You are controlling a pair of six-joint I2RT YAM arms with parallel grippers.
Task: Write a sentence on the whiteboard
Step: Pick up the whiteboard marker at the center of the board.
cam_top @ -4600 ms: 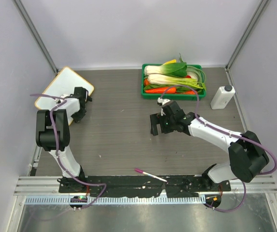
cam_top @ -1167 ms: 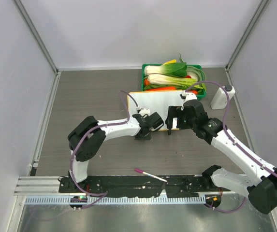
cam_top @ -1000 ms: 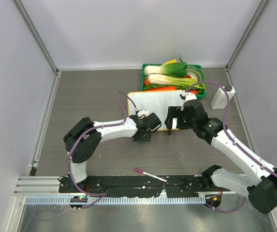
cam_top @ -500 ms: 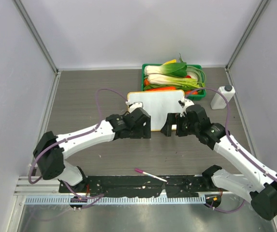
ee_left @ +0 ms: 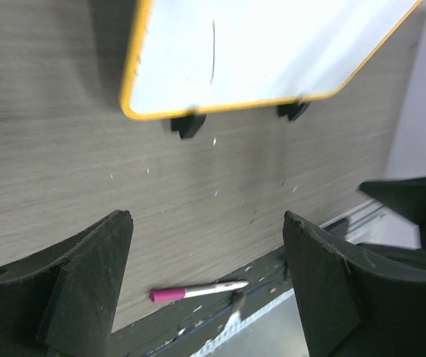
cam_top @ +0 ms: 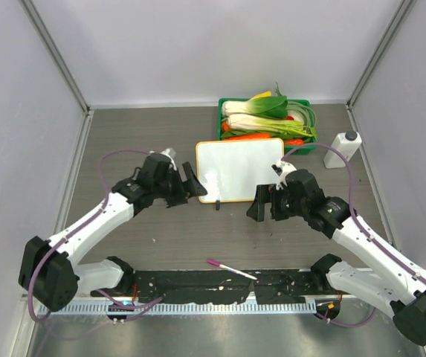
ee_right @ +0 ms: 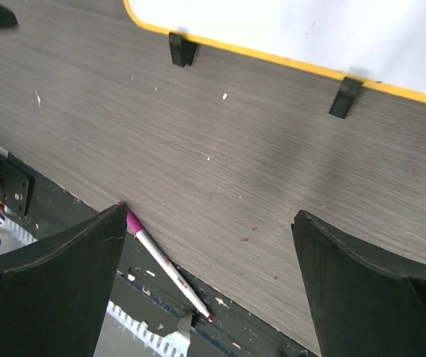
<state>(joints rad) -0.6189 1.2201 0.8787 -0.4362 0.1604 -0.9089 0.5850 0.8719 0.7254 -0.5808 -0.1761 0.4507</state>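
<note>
The top camera looked down from high behind the near edge, over the whole worktop (cam_top: 160, 137). Both wrist cameras looked down close between their jaws, sharing the whiteboard (ee_right: 331, 30) rim and the pen (ee_right: 169, 275).

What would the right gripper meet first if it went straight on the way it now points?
Probably the bare table, between the whiteboard and the pink pen. The right gripper frames that patch, though depth is unclear.
</note>
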